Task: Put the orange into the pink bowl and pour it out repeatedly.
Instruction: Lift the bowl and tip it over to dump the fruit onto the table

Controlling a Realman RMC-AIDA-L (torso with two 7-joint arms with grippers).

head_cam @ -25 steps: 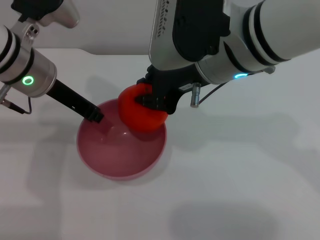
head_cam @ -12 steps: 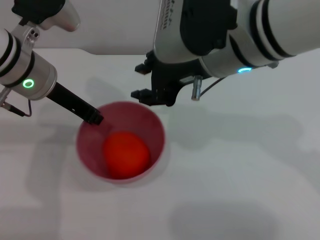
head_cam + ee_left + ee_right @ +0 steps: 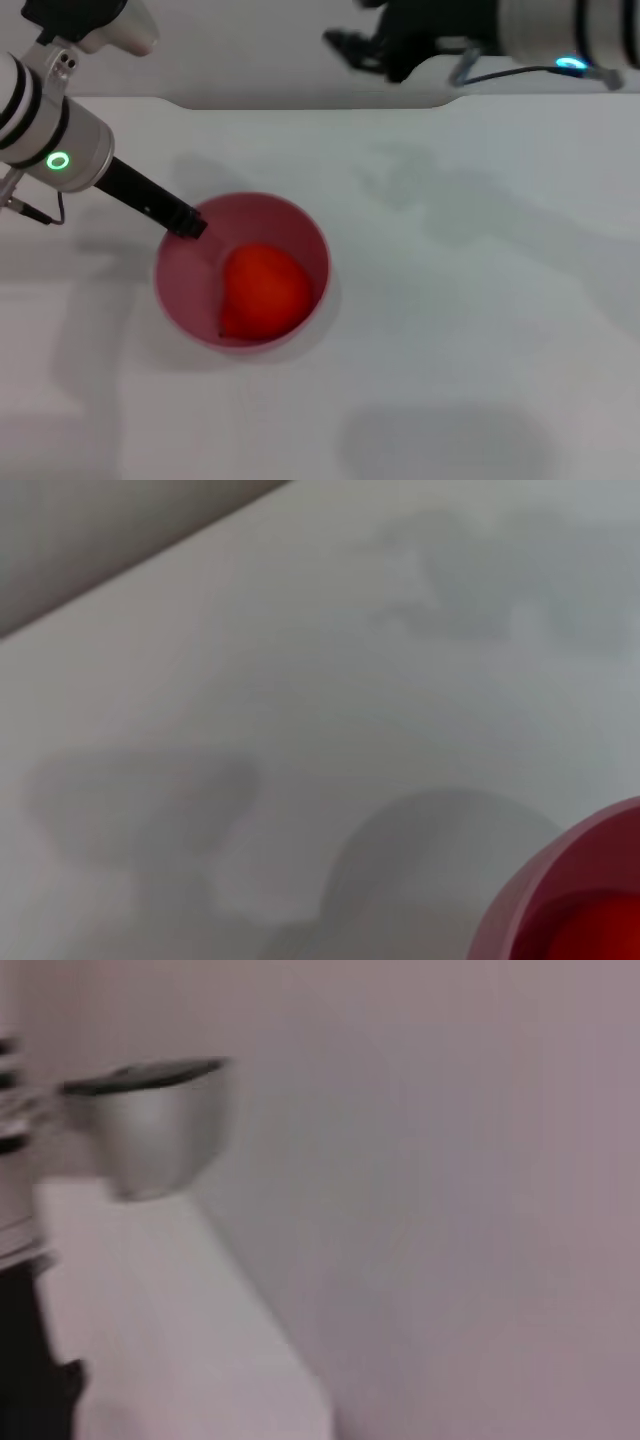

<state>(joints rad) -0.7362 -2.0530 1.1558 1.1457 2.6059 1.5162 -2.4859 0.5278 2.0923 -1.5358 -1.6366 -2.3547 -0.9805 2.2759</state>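
One orange (image 3: 264,290), one pink bowl (image 3: 308,238), seemingly.

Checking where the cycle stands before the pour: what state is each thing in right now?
orange: lying inside the bowl, free of both grippers.
pink bowl: upright above the table, held by the left gripper, holding the orange.
left gripper: at the bowl's rim on the robot's left.
right gripper: raised beyond the table's far edge, empty, well clear of the bowl.

Right tool (image 3: 345,42) cut off, top edge.
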